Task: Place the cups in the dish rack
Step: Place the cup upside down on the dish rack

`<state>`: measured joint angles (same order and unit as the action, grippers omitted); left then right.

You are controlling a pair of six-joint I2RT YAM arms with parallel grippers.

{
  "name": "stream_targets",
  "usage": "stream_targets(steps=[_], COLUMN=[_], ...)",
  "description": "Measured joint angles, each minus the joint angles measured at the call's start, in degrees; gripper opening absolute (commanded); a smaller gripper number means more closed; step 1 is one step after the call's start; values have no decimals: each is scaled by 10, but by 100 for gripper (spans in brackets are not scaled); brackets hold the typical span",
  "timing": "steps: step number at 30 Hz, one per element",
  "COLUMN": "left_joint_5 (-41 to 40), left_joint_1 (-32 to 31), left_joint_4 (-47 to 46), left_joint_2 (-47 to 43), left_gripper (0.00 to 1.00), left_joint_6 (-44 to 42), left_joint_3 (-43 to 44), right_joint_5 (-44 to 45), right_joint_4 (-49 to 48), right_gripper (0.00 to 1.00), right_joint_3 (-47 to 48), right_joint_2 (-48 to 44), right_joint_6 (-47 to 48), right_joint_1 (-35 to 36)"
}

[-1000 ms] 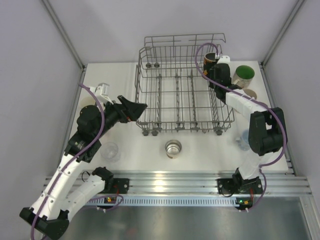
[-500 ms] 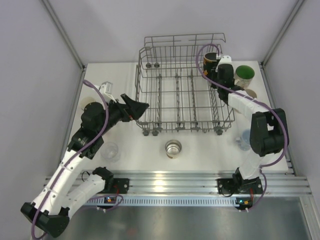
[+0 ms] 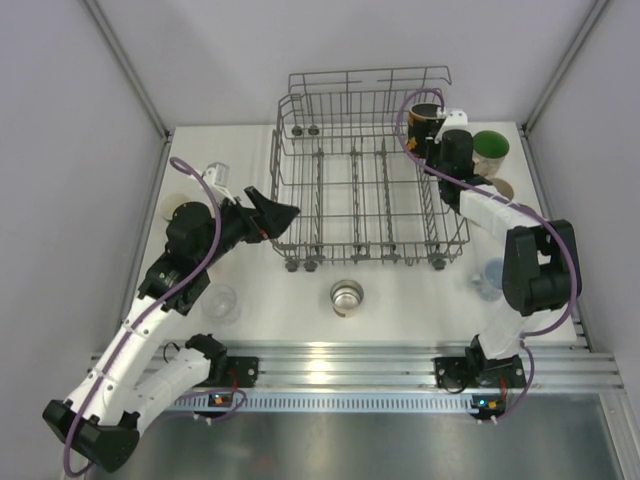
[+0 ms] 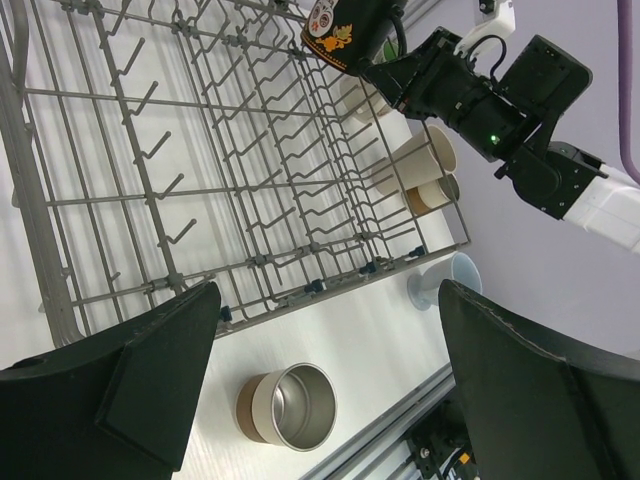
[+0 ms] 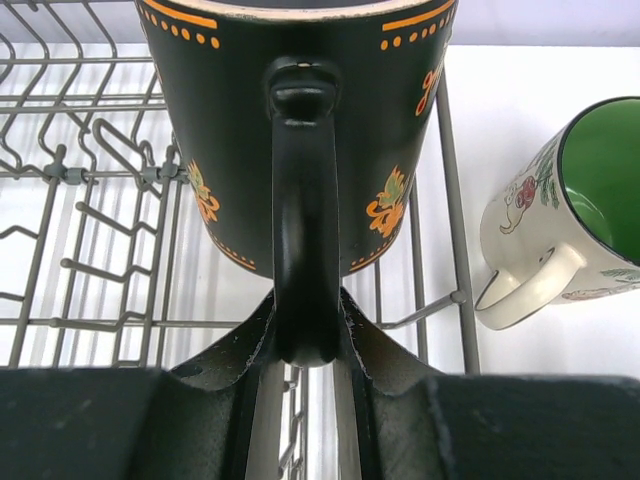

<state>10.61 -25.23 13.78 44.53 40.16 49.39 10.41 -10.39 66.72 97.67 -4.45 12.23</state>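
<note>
The grey wire dish rack [image 3: 365,258] stands mid-table, its tines close up in the left wrist view [image 4: 200,180]. My right gripper [image 5: 305,320] is shut on the handle of a black mug with orange flowers [image 5: 220,120]. It holds that mug [image 3: 425,113] upright over the rack's far right corner. My left gripper [image 3: 275,214] hovers open and empty at the rack's left front side. A steel cup [image 4: 290,405] lies on the table in front of the rack [image 3: 346,296], between the left fingers in the wrist view.
A cream mug with a green inside [image 3: 490,147] stands right of the rack, seen close [image 5: 590,200]. Tan and cream cups [image 4: 415,165] lie beside the rack's right wall. A pale blue cup [image 3: 487,278], a clear cup [image 3: 220,302] and a cream cup [image 3: 178,205] stand on the table.
The right gripper has carried the black mug slightly farther toward the rack's back right corner. The left gripper has edged a little toward the rack.
</note>
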Motion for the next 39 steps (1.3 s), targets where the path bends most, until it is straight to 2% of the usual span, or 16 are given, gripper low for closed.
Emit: stream_targets(steps=[12,39], left_joint_5=[0,-1], left_joint_1=[0,0], left_joint_4=[0,0], left_joint_2=[1,23], left_gripper=[96,96], left_joint_6=[0,0], left_joint_3=[0,0], right_joint_5=[-13,-83], right_joint_4=[-20,-146], right_gripper=[0,0], right_joint_3=[0,-45], right_joint_2=[-7,-36], right_joint_6=[10,14], right_joint_1=[-1,0])
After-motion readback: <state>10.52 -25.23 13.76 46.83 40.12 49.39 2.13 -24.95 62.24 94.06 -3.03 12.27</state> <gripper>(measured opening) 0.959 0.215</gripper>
